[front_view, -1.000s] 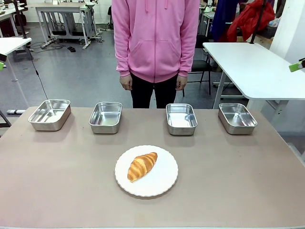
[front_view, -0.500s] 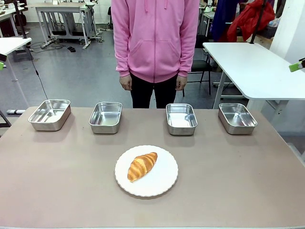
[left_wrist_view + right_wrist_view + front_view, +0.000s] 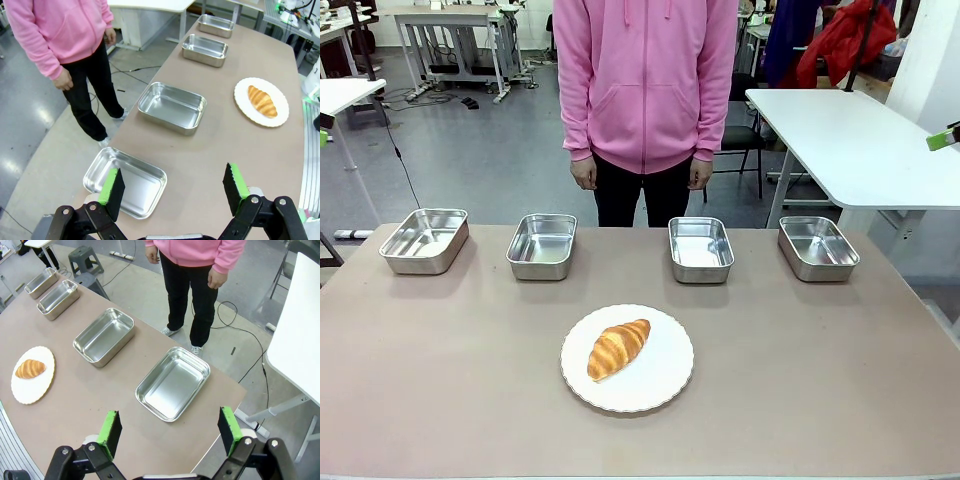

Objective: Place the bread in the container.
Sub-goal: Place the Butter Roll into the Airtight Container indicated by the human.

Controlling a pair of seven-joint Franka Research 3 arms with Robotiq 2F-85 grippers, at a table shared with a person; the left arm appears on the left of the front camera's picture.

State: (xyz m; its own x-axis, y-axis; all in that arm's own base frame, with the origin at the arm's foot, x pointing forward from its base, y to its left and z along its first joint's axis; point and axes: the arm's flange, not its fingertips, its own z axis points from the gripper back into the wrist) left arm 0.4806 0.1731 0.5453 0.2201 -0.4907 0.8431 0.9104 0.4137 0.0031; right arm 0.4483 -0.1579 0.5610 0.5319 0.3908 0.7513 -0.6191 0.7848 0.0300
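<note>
Brown tabletop carries four steel pans along its far edge and a white plate with the croissant lying on it, untouched. A good grasp would drop straight over it and pinch gently across its width. Both the left gripper and the right gripper hang high, spread wide, empty.

The bread is a golden-brown croissant with a ridged crust. It lies flat on a white plate, its far tip between 1 and 2 o'clock. Four shiny steel pans stand empty in a row beyond it: left-end container at 10 o'clock, left-middle container at 11, right-middle container at 1, right-end container at 2.
</note>
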